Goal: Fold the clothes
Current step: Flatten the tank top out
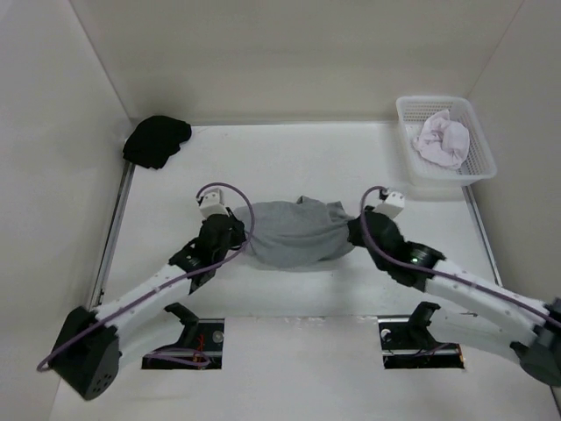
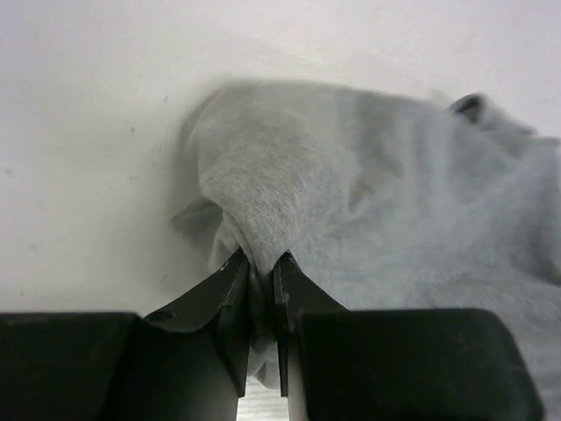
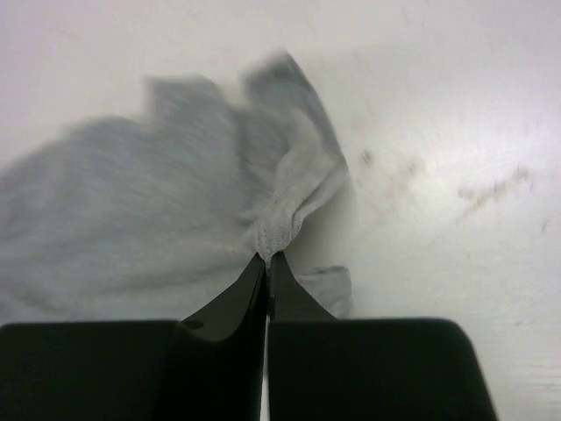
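Over the centre of the table (image 1: 289,158), the shirt (image 1: 298,232) is held up, its long axis running left to right between the two arms. At its left end, the left gripper (image 2: 260,263) pinches a thick fold of fabric, with the jaws slightly apart around the cloth. From this gripper the shirt extends to the right. At its right end, the right gripper (image 3: 267,260) is pressed together on a thin gathered edge, and the shirt extends from it to the left. Each arm holds the end nearer to it. The next move likely turns on letting go of both ends.
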